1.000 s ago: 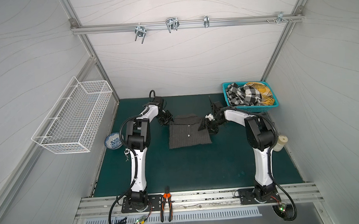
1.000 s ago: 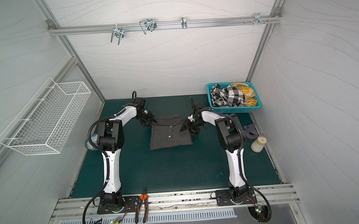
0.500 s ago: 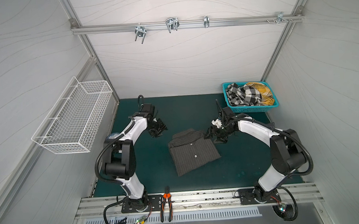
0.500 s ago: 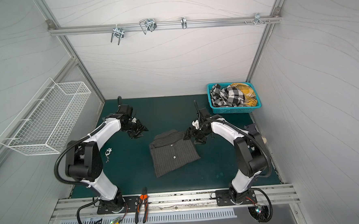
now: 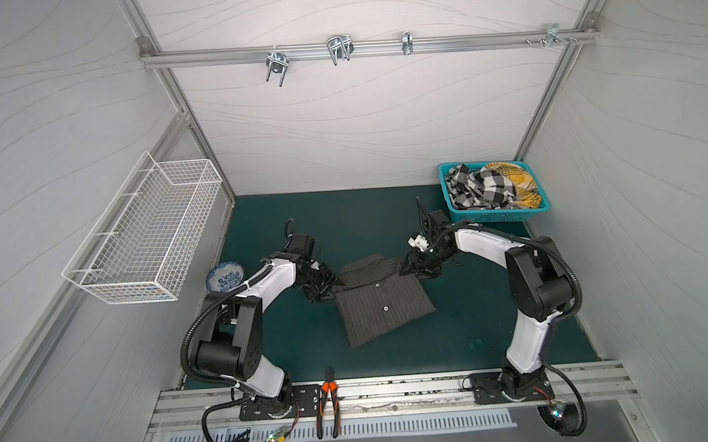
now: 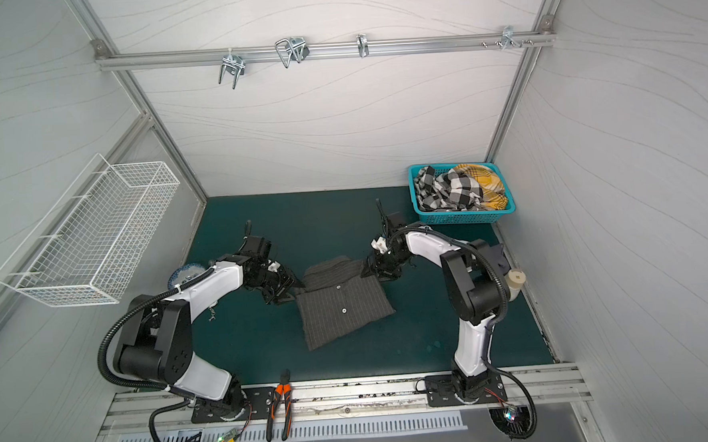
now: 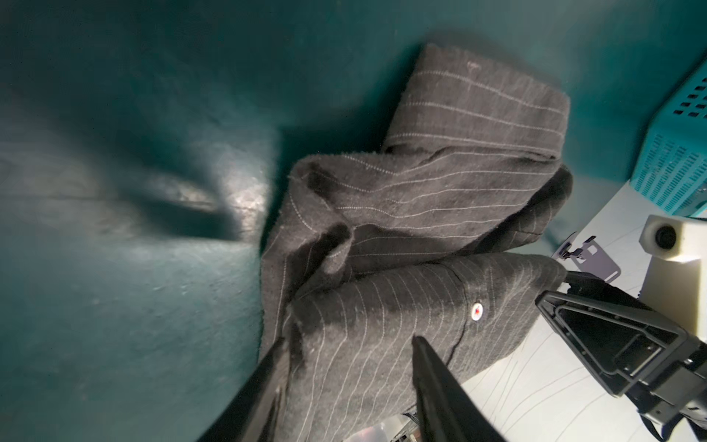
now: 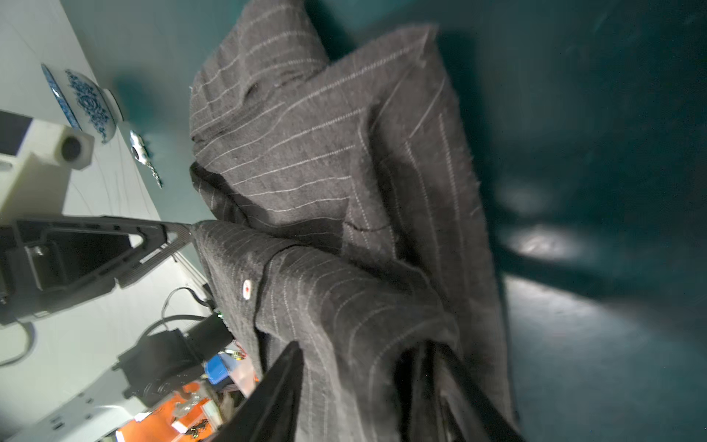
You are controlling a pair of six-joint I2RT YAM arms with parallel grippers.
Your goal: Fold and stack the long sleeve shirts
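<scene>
- Shirt point(image 5: 383, 301) point(image 6: 344, 305) was seen folded in both top views, well apart from the teal basket point(image 5: 497, 215), with right gripper point(image 5: 404, 267) at its basket-ward edge and left gripper point(image 5: 331, 287) opposite.
- Left wrist: jaws were found open, cloth lying between.
- Right wrist: jaws were found apart, cloth bunched between; a grip could not be told.

Here's the dark green table mat point(image 5: 495, 327), and right in the middle lies the folded pinstriped shirt point(image 5: 384, 307), flat and turned a little askew. Far right corner: a teal basket point(image 5: 493, 214) sits on the mat, heaped with checked cloth. Over at the left edge, a blue-and-white bowl point(image 5: 225, 275), with a small metal key chain point(image 8: 143, 157) lying just beside it. At the right edge stands a cream cylinder point(image 6: 517, 280).
</scene>
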